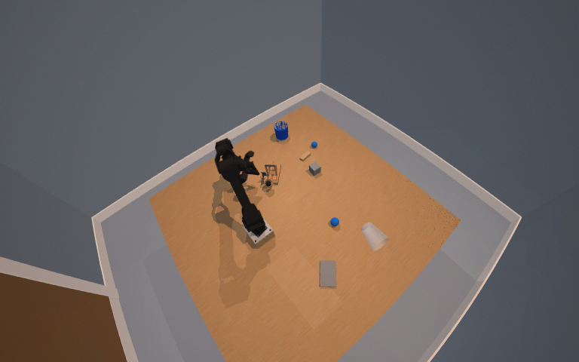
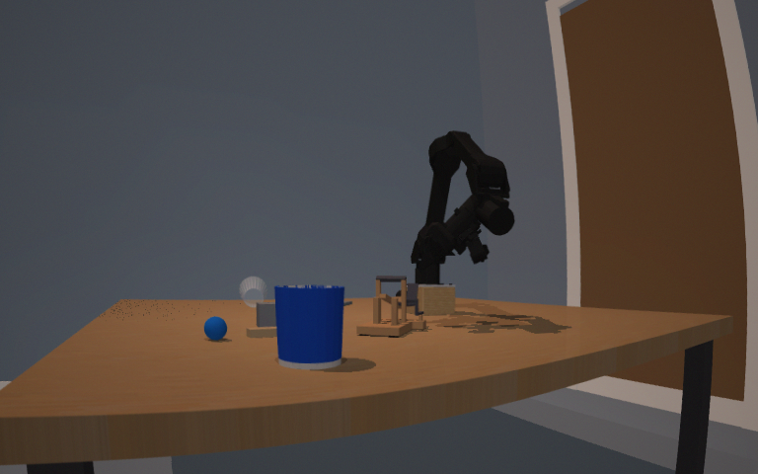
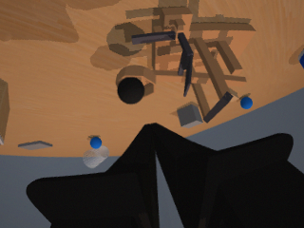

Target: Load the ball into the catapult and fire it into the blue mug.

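The wooden catapult point(image 1: 268, 167) point(image 2: 382, 330) point(image 3: 212, 66) stands upright between the arm and the blue mug point(image 1: 281, 131) point(image 2: 310, 324). A black ball point(image 1: 268, 183) point(image 3: 130, 90) sits at the catapult's near end, seemingly in its round holder. The mug stands upright near the table edge and is cut off at the right of the wrist view. My gripper point(image 1: 258, 173) point(image 2: 414, 260) point(image 3: 151, 129) is shut with nothing between the fingertips, beside and above the catapult. One blue ball point(image 1: 314, 144) point(image 2: 215, 328) point(image 3: 246, 103) lies near the mug; another blue ball point(image 1: 335, 222) point(image 3: 95, 142) lies farther off.
A grey cube point(image 1: 314, 169) point(image 2: 265, 314) point(image 3: 189, 115) and a small wooden block point(image 1: 304, 156) point(image 2: 262, 332) lie to the catapult's right in the top view. A pale ridged cup point(image 1: 374, 237) point(image 3: 96, 157) lies on its side. A flat grey slab point(image 1: 327, 274) point(image 3: 35, 144) lies farther off.
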`<state>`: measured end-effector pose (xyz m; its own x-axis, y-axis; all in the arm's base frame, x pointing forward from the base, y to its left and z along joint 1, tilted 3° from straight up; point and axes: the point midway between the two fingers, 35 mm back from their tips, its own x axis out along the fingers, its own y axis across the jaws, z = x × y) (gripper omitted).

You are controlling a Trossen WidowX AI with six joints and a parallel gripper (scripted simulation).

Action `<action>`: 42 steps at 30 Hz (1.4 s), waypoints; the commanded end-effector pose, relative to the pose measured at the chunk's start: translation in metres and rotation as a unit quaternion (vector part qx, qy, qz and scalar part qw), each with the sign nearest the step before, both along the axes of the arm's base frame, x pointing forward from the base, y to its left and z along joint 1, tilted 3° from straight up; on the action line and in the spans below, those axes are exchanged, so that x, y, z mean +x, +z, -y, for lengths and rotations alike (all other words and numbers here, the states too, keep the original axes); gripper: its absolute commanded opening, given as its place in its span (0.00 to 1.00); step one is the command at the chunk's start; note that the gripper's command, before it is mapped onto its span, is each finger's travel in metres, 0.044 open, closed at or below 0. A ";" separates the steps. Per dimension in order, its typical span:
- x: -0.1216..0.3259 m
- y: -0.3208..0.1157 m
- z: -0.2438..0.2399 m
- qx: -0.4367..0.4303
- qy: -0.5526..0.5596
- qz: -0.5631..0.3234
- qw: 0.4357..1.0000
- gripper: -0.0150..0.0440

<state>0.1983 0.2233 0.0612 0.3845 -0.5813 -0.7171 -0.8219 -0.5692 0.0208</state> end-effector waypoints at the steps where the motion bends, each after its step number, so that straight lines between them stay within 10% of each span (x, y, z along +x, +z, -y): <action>1: 0.000 -0.008 0.001 -0.006 0.002 -0.001 1.000 0.25; 42: -0.003 -0.075 0.000 -0.006 0.002 -0.002 1.000 0.25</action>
